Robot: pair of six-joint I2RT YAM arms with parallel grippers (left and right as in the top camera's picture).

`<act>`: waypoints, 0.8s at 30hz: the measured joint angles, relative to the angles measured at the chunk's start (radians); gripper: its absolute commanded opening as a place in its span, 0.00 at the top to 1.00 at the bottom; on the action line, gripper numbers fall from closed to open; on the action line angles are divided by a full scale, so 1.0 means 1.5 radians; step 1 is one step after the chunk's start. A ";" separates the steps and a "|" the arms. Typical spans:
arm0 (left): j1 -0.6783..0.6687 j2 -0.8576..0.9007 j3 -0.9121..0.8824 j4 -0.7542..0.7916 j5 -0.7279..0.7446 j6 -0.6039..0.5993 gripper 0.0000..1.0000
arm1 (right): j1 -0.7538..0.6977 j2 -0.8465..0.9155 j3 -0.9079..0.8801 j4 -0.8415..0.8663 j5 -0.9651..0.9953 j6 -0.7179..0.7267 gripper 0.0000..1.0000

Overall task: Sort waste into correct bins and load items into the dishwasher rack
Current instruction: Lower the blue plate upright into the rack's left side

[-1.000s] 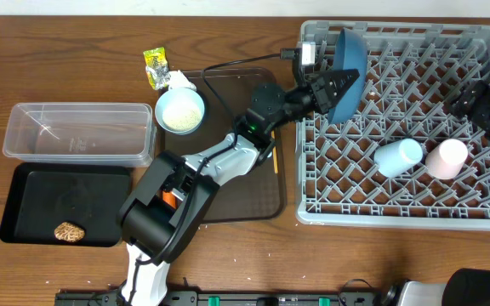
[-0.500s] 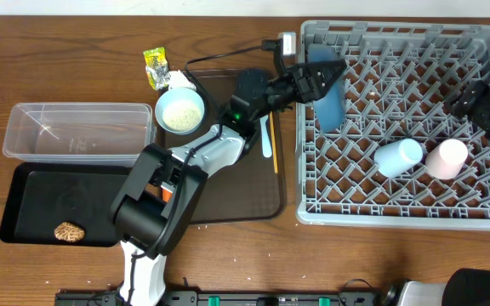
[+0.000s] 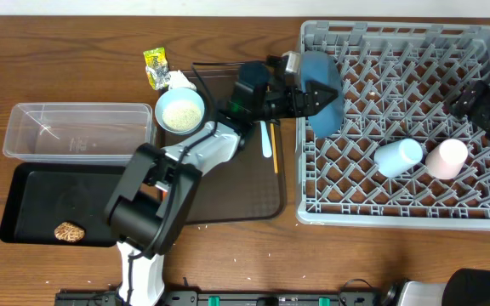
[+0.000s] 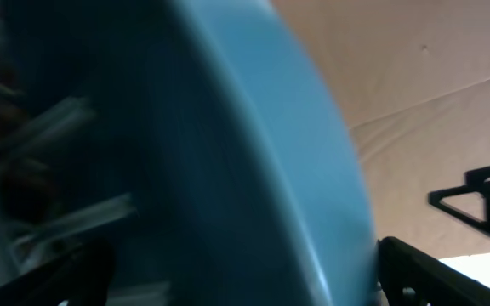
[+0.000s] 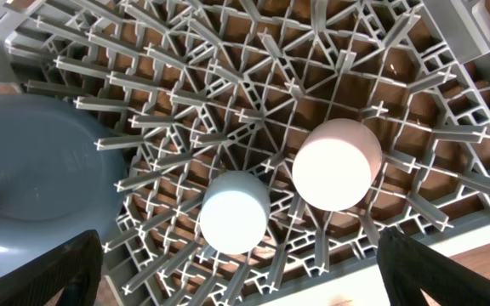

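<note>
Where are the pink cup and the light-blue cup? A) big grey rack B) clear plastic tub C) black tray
A: the pink cup and the light-blue cup sit side by side among the pegs of the large grey plastic rack.

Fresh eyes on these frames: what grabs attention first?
The big grey rack fills the table's right side, with the dark-blue plate propped nearly on edge at its left edge, the left arm's fingers right at it. A light-blue cup and a pink cup sit side by side lower right in the rack.
</note>
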 measured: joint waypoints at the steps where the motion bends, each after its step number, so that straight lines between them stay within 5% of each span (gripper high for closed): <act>1: 0.004 -0.009 0.000 -0.015 -0.001 0.015 0.02 | 0.000 0.000 0.000 0.000 0.000 0.000 0.05; 8: 0.017 -0.104 0.003 -0.138 -0.004 0.092 0.02 | 0.000 0.000 0.000 0.000 0.000 0.000 0.04; 17: 0.014 -0.237 0.008 -0.516 -0.139 0.243 0.07 | 0.000 0.000 -0.001 -0.002 0.000 0.000 0.04; 20: 0.005 -0.268 0.008 -0.566 -0.203 0.289 0.35 | 0.000 0.000 -0.001 -0.002 0.000 0.000 0.04; 22: -0.008 -0.272 0.008 -0.571 -0.228 0.312 0.71 | 0.000 0.000 -0.001 -0.001 0.000 0.000 0.04; 24: -0.025 -0.265 0.008 -0.573 -0.245 0.328 0.87 | 0.000 0.000 -0.001 0.001 0.000 0.000 0.04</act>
